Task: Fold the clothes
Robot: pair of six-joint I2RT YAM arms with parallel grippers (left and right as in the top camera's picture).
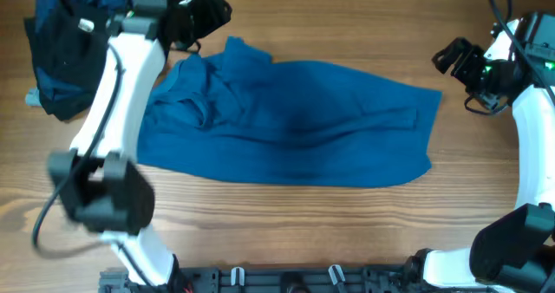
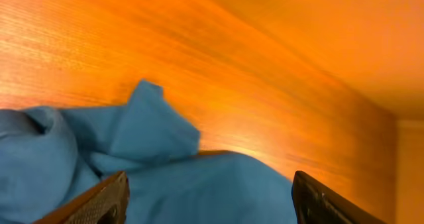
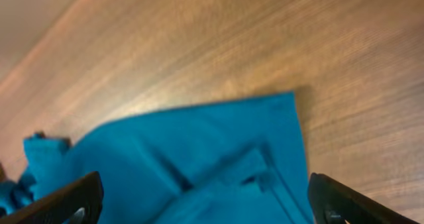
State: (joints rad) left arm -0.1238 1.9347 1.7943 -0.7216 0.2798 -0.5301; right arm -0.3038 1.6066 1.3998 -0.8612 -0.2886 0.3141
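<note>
The clothes, a medium-blue shirt (image 1: pixel 295 124), lie stretched across the middle of the wooden table, bunched and wrinkled at the left end and flatter toward the right. My left gripper (image 1: pixel 206 14) hovers over the shirt's far-left corner; in the left wrist view it (image 2: pixel 209 207) is open, with blue fabric (image 2: pixel 152 134) below and nothing between the fingers. My right gripper (image 1: pixel 453 59) hangs just beyond the shirt's right end. In the right wrist view it (image 3: pixel 202 204) stands wide open above the shirt's edge (image 3: pixel 218 151), holding nothing.
A heap of dark, black and navy garments (image 1: pixel 61 46) sits at the far-left corner of the table, behind the left arm (image 1: pixel 113 111). Bare wood (image 1: pixel 347 24) runs along the far side and along the front (image 1: pixel 329 224).
</note>
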